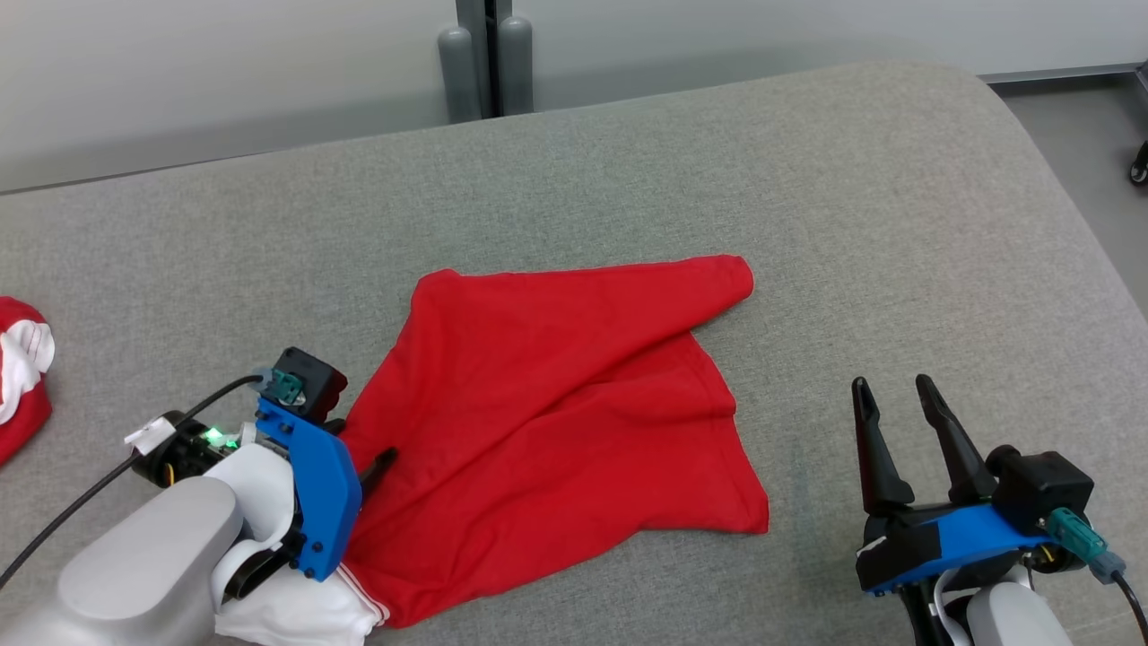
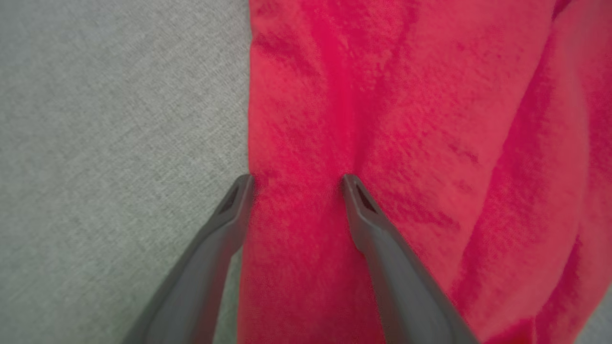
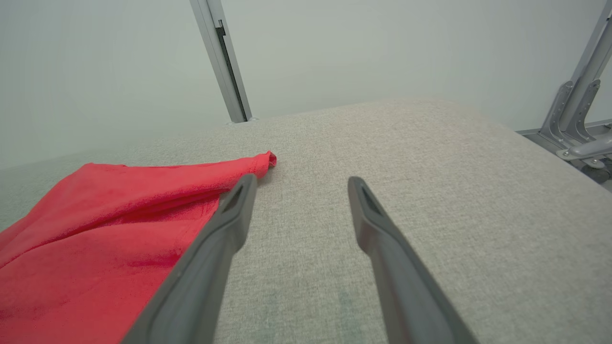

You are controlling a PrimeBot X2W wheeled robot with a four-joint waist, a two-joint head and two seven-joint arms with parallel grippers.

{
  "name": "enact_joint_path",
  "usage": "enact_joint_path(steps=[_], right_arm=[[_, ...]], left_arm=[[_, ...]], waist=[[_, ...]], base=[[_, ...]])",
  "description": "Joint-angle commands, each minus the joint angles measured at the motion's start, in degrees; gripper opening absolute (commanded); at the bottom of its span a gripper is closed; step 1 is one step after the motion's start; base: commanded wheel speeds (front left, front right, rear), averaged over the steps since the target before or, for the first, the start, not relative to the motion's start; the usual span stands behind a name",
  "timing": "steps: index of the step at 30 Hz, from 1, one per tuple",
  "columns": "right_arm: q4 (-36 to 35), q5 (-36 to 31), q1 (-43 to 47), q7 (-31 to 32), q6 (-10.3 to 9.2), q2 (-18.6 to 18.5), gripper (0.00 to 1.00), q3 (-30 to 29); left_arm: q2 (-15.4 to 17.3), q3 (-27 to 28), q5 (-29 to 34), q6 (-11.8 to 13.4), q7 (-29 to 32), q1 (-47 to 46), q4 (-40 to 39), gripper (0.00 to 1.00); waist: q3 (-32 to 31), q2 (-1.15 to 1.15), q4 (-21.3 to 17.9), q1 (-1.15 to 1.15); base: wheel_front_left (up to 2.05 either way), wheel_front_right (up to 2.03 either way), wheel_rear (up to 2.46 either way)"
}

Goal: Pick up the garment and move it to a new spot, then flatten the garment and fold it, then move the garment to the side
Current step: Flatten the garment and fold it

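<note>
At garment (image 1: 556, 404) edge; left gripper (image 2: 296, 177) spread; right gripper (image 3: 301, 179) spread, clear

Free room is mostly on the R side. My right gripper (image 1: 892, 386), fingers apart, is over bare grey cushion (image 1: 897, 224), w/ open way ahead to the far edge and to the right. On its left the red garment (image 1: 556, 413) covers the middle. My left gripper (image 2: 296, 180) stands at the garment's left border, fingers apart: one finger on grey, the other on red cloth. Further left a red-and-white cloth (image 1: 22, 377) occupies the cushion's edge. At the back, two grey posts (image 1: 484, 63) + wall close the way.
</note>
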Motion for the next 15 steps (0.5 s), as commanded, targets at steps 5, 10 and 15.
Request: enact_joint_path(steps=[5, 10, 15], right_arm=[[0.3, 0.0, 0.7, -0.2, 0.02, -0.2, 1.00, -0.2], [0.3, -0.5, 0.8, -0.2, 0.03, -0.2, 1.00, -0.4], [0.2, -0.6, 1.2, -0.2, 0.02, -0.2, 1.00, -0.5]], left_arm=[[-1.2, -4.1, -1.8, -0.1, -1.2, 0.8, 3.0, 1.00], [-2.8, -6.4, -0.4, -0.1, -2.0, 0.2, 7.1, 0.97], [-4.2, -7.9, -0.1, -0.1, -3.1, -0.3, 9.1, 0.00]], waist=[[-0.6, -0.01, -0.2, 0.00], [-1.0, -0.01, -0.1, 0.00], [-1.4, -0.01, 0.1, 0.00]], base=[[0.00, 0.00, 0.00], [0.00, 0.00, 0.00], [0.00, 0.00, 0.00]])
